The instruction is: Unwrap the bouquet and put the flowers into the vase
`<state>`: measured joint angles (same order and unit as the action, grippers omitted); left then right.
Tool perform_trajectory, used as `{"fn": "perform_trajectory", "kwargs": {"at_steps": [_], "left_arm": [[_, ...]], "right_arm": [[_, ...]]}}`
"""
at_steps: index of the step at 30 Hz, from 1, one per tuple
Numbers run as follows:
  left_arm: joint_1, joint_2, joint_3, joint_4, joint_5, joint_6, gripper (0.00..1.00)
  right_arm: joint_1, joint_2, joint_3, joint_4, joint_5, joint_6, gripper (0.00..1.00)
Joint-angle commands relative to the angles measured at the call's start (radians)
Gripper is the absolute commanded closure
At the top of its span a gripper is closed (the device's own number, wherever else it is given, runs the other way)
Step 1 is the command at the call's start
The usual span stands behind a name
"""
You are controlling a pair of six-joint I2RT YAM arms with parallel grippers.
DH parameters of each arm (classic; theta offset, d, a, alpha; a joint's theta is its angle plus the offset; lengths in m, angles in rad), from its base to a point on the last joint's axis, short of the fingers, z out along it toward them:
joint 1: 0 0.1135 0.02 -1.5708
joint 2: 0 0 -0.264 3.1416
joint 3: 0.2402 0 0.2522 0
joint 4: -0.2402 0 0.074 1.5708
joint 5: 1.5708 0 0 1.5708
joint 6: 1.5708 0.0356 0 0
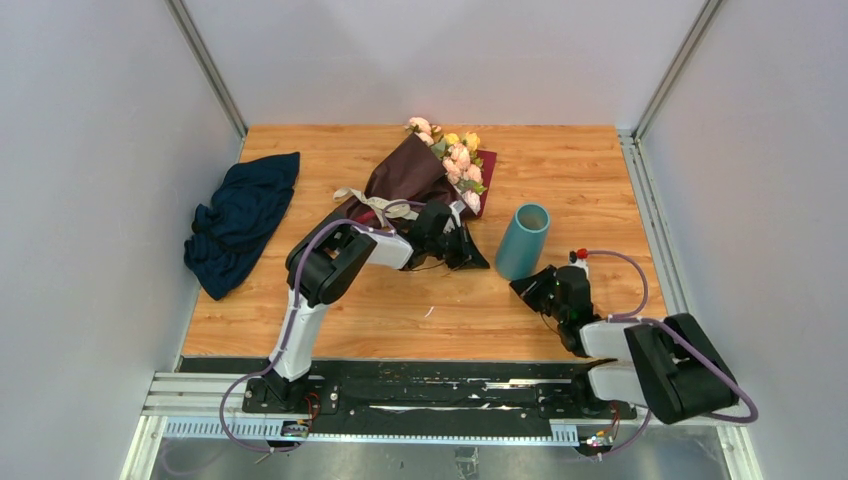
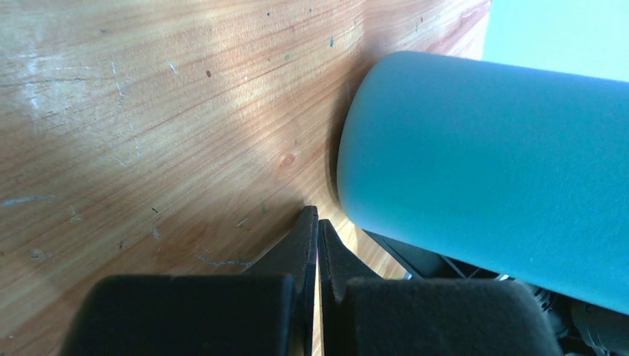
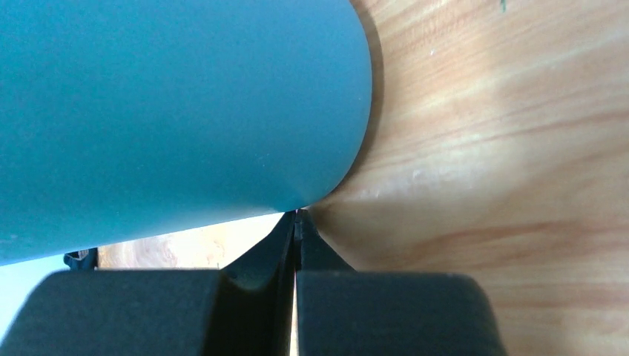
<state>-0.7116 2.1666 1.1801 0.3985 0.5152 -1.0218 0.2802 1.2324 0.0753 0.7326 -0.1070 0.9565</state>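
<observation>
Bouquet [image 1: 425, 178] upper-center of overhead view: maroon paper [image 1: 405, 172] on, beige bow [image 1: 372, 203] tied, pink & yellow blooms [image 1: 460, 160] poking out. Teal vase [image 1: 523, 240] upright, lower right of it. L gripper [image 1: 478, 258] & R gripper [image 1: 522, 288] both clenched, empty, near vase base.

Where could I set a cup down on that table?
Bare table: the near strip in front of the left gripper and right gripper, and the far right corner beyond the vase. Crowded: the middle, both beside the vase, bouquet just behind.
</observation>
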Motion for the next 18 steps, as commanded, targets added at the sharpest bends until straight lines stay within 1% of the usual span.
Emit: {"fn": "perform_trajectory", "kwargs": {"at_steps": [1,5,11,16,18], "left_arm": [[0.010,0.022,0.009,-0.023,0.011,0.003,1.00],[0.015,0.013,-0.007,-0.023,0.015,0.007,1.00],[0.027,-0.008,-0.043,-0.023,0.015,0.020,1.00],[0.033,-0.025,-0.077,-0.023,0.005,0.033,1.00],[0.036,-0.029,-0.085,-0.023,0.009,0.038,1.00]], "right_arm": [[-0.061,0.107,0.016,0.040,0.015,-0.009,1.00],[-0.103,0.224,0.041,0.149,-0.035,0.007,1.00],[-0.113,0.394,0.104,0.247,-0.081,-0.012,1.00],[-0.127,0.552,0.124,0.432,-0.104,0.024,1.00],[-0.133,0.592,0.134,0.482,-0.111,0.033,1.00]]}}
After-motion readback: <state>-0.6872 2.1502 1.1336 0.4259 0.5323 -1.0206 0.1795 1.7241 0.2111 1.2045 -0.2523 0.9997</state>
